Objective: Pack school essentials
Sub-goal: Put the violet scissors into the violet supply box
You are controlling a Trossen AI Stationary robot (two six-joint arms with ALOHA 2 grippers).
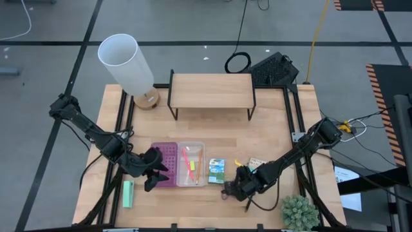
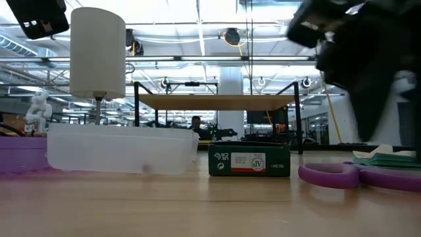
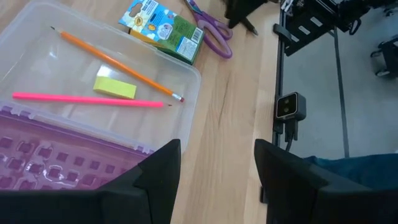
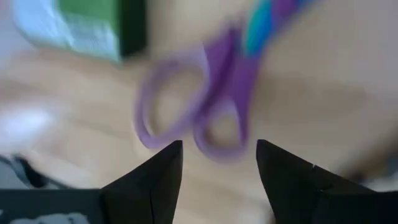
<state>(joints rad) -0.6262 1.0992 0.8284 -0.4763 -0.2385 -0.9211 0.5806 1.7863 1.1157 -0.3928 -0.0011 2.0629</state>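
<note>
On the wooden table [image 1: 270,122], purple case [image 1: 166,165] lies open, clear half [image 3: 37,68] holding orange pencil [image 3: 118,65], pink pencil [image 3: 87,99] and yellow piece [image 3: 115,89]. Green-blue packet [image 1: 216,171] sits just beside the clear half; teal-beige pad [image 1: 257,164] further right. Left gripper [image 1: 153,171] hovers by the case's purple half, fingers spread, holding nothing. Right gripper [image 1: 235,189] sits low over the purple scissors [image 4: 205,99], fingers apart, handles just ahead of the tips, not gripped. Mint-green block [image 1: 128,193] lies near the front-left edge.
</note>
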